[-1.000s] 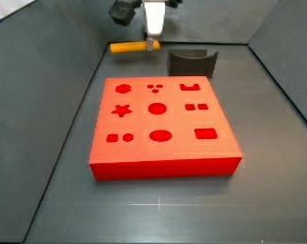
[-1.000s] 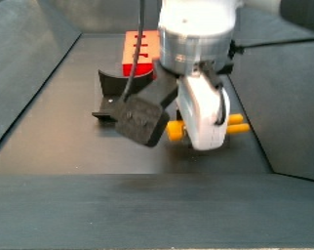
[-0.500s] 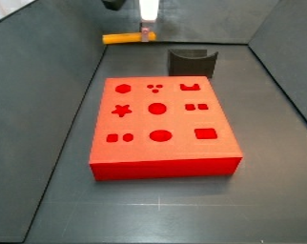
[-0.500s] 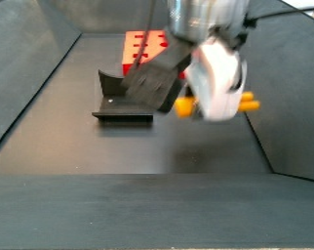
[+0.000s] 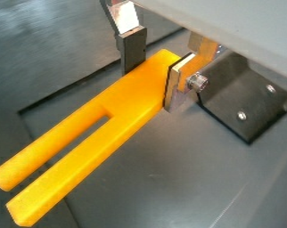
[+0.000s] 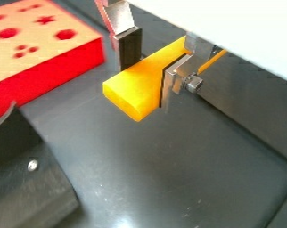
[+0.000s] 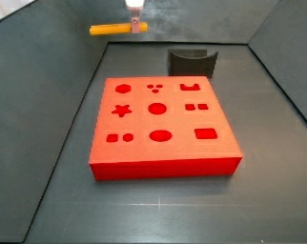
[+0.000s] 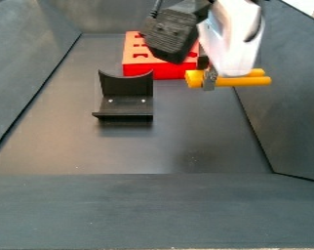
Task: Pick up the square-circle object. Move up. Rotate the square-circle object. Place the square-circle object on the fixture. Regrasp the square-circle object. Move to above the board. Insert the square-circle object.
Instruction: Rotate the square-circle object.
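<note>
Yellow-orange square-circle object point(image 5: 104, 138) level, clamped crosswise between the tool's point(image 5: 150, 64) fingers point(image 5: 133, 46), above the floor.

Square-circle object point(image 5: 104, 142): yellow-orange bar, forked at one end in a wrist view, blunt square end in a wrist view point(image 6: 143, 85). Horizontal, off the floor, clamped in the gripper point(image 5: 154, 69).

Fixture point(image 8: 122, 96): dark, notched, on the floor.

Board point(image 7: 161, 124): red slab, shaped holes, flat.

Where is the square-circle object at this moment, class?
The square-circle object is held off the floor between the fingers of the gripper, lying level. In a side view it hangs behind the board, beyond the fixture.
</note>
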Robot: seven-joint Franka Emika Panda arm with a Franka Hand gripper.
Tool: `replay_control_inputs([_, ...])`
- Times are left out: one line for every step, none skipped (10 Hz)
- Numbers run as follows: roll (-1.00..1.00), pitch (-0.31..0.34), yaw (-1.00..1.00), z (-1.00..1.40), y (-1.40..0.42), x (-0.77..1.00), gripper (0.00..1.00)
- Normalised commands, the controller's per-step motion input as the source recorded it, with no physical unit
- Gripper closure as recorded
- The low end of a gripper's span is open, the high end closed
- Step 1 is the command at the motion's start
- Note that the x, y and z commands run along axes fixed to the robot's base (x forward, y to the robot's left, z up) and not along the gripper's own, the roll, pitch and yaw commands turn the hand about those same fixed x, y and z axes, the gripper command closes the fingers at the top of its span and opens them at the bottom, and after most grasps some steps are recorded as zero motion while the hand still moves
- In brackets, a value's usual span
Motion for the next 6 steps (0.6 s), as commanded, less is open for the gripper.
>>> replay_control_inputs([-0.01, -0.001, -1.00, -0.10, 0.03, 0.06, 1.00])
replay_control_inputs([-0.01, -0.003, -1.00, -0.08, 0.03, 0.05, 1.00])
replay_control_inputs([-0.01, -0.004, -1.00, -0.06, 0.02, 0.05, 1.00])
replay_control_inputs([-0.02, -0.005, -1.00, -0.04, 0.02, 0.04, 1.00])
replay_control_inputs([-0.02, -0.006, -1.00, -0.03, 0.02, 0.04, 1.00])
replay_control_inputs([-0.02, -0.007, -1.00, -0.03, 0.02, 0.04, 1.00])
